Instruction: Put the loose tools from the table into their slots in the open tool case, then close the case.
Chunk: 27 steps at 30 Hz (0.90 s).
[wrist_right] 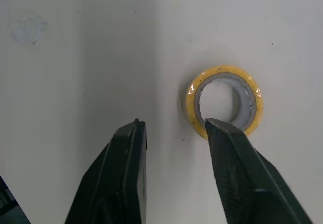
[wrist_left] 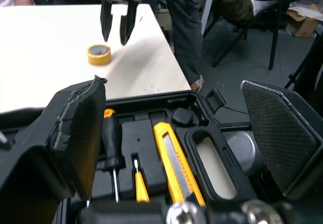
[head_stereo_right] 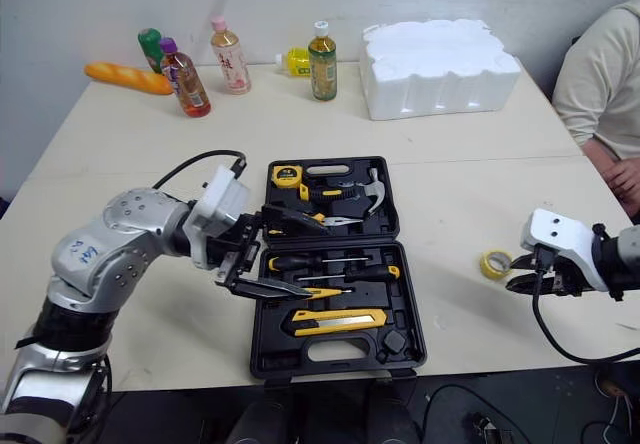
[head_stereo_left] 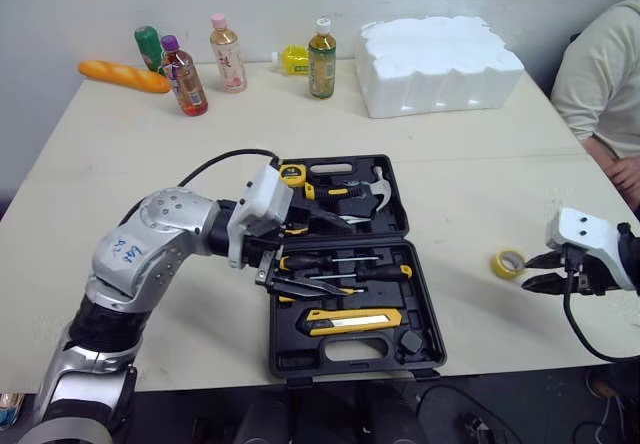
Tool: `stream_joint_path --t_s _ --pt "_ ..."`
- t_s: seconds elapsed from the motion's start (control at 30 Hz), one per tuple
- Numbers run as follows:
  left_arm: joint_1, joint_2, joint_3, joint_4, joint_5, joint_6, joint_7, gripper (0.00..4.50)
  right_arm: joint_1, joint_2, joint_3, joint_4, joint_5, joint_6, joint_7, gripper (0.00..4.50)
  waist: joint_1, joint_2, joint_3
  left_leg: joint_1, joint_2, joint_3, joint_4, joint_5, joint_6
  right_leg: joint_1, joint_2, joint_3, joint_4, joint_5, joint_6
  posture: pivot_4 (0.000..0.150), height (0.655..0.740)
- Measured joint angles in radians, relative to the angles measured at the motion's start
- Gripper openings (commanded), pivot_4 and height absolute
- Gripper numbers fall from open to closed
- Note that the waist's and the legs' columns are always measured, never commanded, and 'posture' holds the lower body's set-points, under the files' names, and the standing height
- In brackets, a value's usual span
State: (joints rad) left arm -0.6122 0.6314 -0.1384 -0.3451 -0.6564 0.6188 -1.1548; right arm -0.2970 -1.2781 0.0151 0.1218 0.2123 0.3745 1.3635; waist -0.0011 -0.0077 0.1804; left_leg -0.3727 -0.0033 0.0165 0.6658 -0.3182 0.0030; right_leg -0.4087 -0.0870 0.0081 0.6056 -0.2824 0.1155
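The black tool case (head_stereo_left: 283,362) lies open in the middle of the table. Its far half holds a yellow tape measure (head_stereo_left: 292,174) and a hammer (head_stereo_left: 368,186); its near half holds screwdrivers (head_stereo_left: 345,272) and a yellow utility knife (head_stereo_left: 355,319). My left gripper (head_stereo_left: 272,256) hovers over the case's left side, open, with nothing between its fingers (wrist_left: 81,128). A roll of yellow tape (head_stereo_left: 498,264) lies loose on the table to the right of the case. My right gripper (head_stereo_left: 527,272) is closing just right of the roll, one fingertip (wrist_right: 227,143) over the roll's (wrist_right: 222,70) edge.
Several bottles (head_stereo_left: 227,54) and an orange loaf (head_stereo_left: 124,76) stand along the table's far edge. A white foam block (head_stereo_left: 435,62) sits at the back right. A person in a light top (head_stereo_left: 600,79) sits at the right edge, a hand near the table.
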Motion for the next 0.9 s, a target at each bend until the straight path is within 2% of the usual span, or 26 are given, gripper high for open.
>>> stream_joint_path --t_s 0.4,0.43,0.47,0.5,0.57,0.67,0.9 --pt "-0.003 -0.026 -0.027 0.005 0.051 -0.068 0.002 4.50 -0.108 0.128 0.128 0.078 -0.103 -0.004 -0.037 2.19 -0.001 0.000 0.000 0.000 0.001 0.001 0.001 0.000 -0.001 -0.001 0.001 0.001 0.002 0.000 0.000 0.150 0.7383" --pt "-0.003 -0.026 -0.029 0.005 0.055 -0.072 0.002 4.50 -0.118 0.131 0.135 0.089 -0.116 -0.006 -0.041 1.65 -0.001 0.000 0.000 0.000 0.001 0.001 0.001 0.000 -0.001 -0.001 0.001 0.001 0.002 0.000 0.000 0.150 0.7383" --pt "-0.003 -0.025 -0.030 0.005 0.060 -0.076 0.001 4.50 -0.127 0.136 0.136 0.099 -0.123 -0.013 -0.046 1.48 0.000 0.000 0.000 0.000 0.001 0.001 0.001 0.000 -0.001 -0.001 0.001 0.001 0.002 0.000 0.000 0.150 0.7383" --pt "-0.003 -0.025 -0.031 0.005 0.063 -0.077 0.001 4.50 -0.130 0.137 0.135 0.103 -0.126 -0.020 -0.048 0.91 0.000 0.000 0.000 0.000 0.001 0.001 0.001 0.000 0.000 -0.001 0.001 0.001 0.002 0.000 0.000 0.150 0.7383" --pt "0.000 -0.020 -0.035 0.005 0.073 -0.084 -0.003 4.50 -0.131 0.137 0.131 0.099 -0.129 -0.025 -0.043 0.04 0.000 0.000 0.000 0.000 0.001 0.001 0.001 0.000 0.000 -0.001 0.001 0.001 0.002 0.000 0.000 0.150 0.7383" --pt "0.032 0.017 -0.038 0.003 0.086 -0.107 -0.035 4.50 -0.103 0.125 0.088 -0.020 -0.072 0.031 -0.011 0.04 -0.001 0.001 0.000 0.000 0.001 0.001 0.000 0.000 0.000 -0.001 0.002 0.001 0.002 0.000 0.000 0.150 0.7383" --pt "0.123 0.082 -0.050 -0.040 0.094 -0.133 -0.100 4.50 -0.002 0.118 -0.002 -0.445 0.158 0.214 0.036 0.04 0.000 0.001 0.000 0.001 0.005 -0.002 0.000 -0.002 0.001 -0.001 0.005 0.000 0.003 -0.002 -0.003 0.150 0.7383"
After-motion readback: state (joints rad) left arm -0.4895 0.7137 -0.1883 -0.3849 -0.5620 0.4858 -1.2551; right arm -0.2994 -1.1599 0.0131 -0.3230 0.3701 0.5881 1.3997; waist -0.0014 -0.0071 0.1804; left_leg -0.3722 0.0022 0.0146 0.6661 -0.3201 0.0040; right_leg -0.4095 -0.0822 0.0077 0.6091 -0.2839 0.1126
